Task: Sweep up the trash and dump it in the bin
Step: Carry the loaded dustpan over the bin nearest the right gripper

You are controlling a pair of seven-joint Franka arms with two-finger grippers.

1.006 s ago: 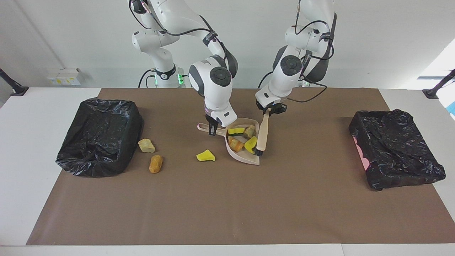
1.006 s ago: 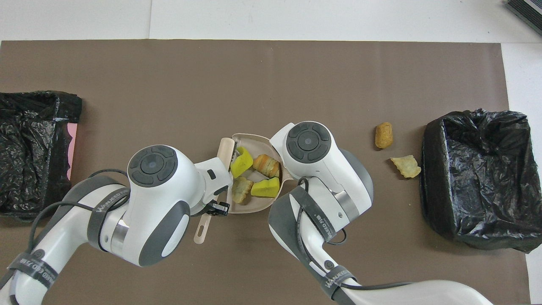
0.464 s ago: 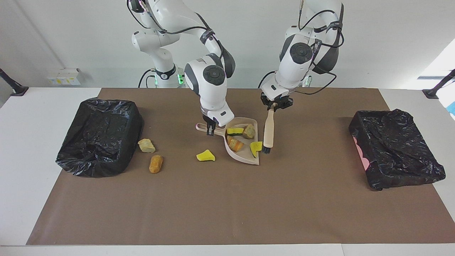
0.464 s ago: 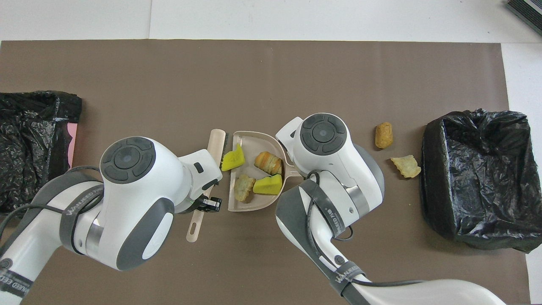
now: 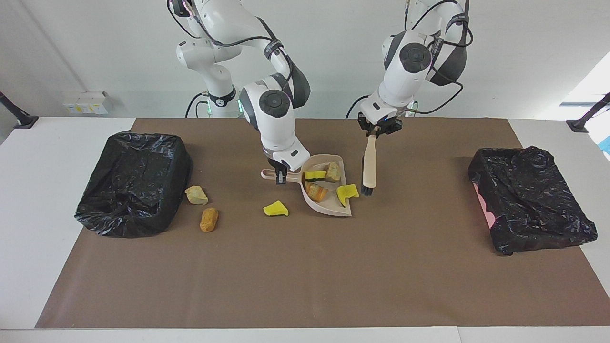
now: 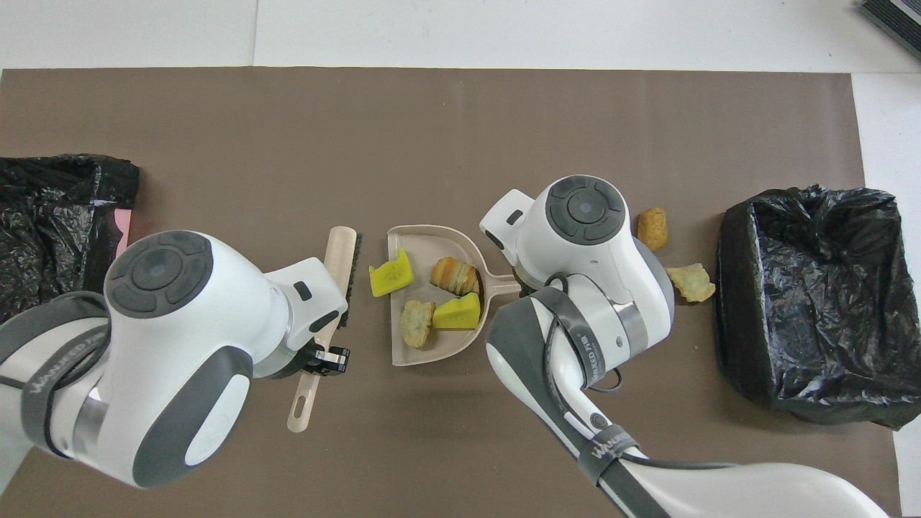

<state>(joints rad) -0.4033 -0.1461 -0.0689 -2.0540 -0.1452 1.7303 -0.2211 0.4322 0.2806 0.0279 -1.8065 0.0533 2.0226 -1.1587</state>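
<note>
**Four scraps in the dustpan, three loose on the mat**

While the right gripper (image 5: 281,177) stays closed on the handle of the beige dustpan (image 5: 329,207), four pieces of the trash lie inside the pan: a yellow wedge (image 5: 315,175), a tan lump (image 5: 333,172), an orange-brown lump (image 5: 316,192) and a second yellow wedge (image 5: 347,192) at the pan's open lip. The left gripper (image 5: 373,135) is closed on the handle of the brush (image 5: 369,164), which is held nearer level than upright just beside the pan's open edge, toward the left arm's end of the desk, bristles lifted clear of the mat.

Three scraps remain on the brown mat (image 5: 305,276): a yellow wedge (image 5: 276,208) close to the pan's curved back, and a tan lump (image 5: 196,195) and an orange-brown roll (image 5: 208,219) just beside the black-lined bin (image 5: 133,183) at the right arm's end. A second black-lined bin (image 5: 529,197) sits at the left arm's end, well apart from the pan, with bare mat between them. The wide strip of mat farther from the robots carries nothing.
</note>
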